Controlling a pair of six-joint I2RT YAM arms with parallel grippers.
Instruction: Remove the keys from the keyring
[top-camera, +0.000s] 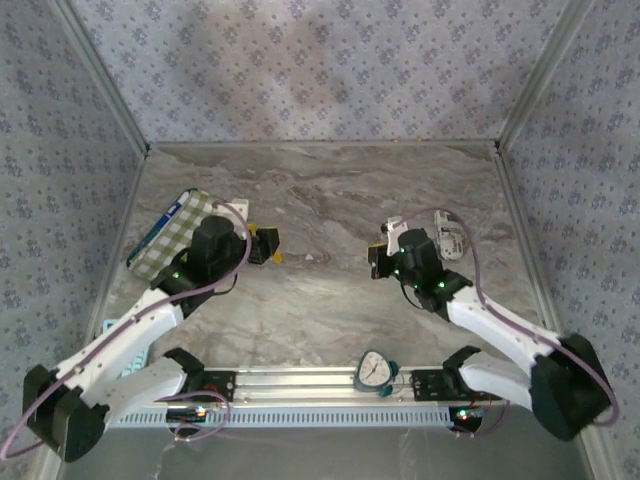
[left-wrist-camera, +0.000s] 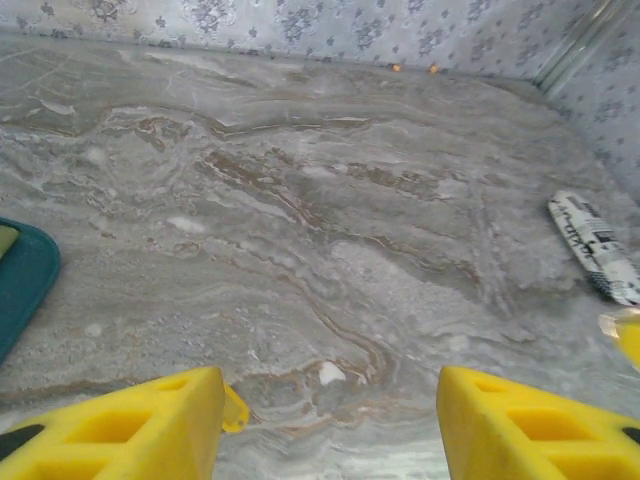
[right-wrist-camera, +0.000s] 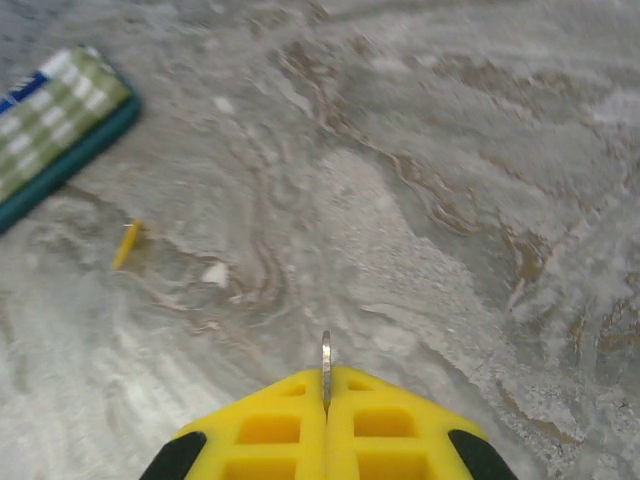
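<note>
A tiny key (right-wrist-camera: 126, 244) with a yellow head lies flat on the marble table. In the left wrist view the key (left-wrist-camera: 234, 410) sits just beside the inner tip of the left finger. My left gripper (left-wrist-camera: 330, 390) is open, its yellow fingers wide apart with bare table between them; from above the left gripper (top-camera: 264, 245) points right. My right gripper (right-wrist-camera: 325, 378) is shut on the keyring (right-wrist-camera: 325, 355), a thin metal ring seen edge-on that sticks out from between the pads. From above the right gripper (top-camera: 378, 258) faces the left one across a gap.
A teal tray with a green checked cloth (top-camera: 175, 235) lies at the left, close behind my left arm. A white patterned roll (left-wrist-camera: 595, 248) lies at the right. A small round dial (top-camera: 374, 369) rests on the front rail. A white fleck (right-wrist-camera: 214, 273) marks the table.
</note>
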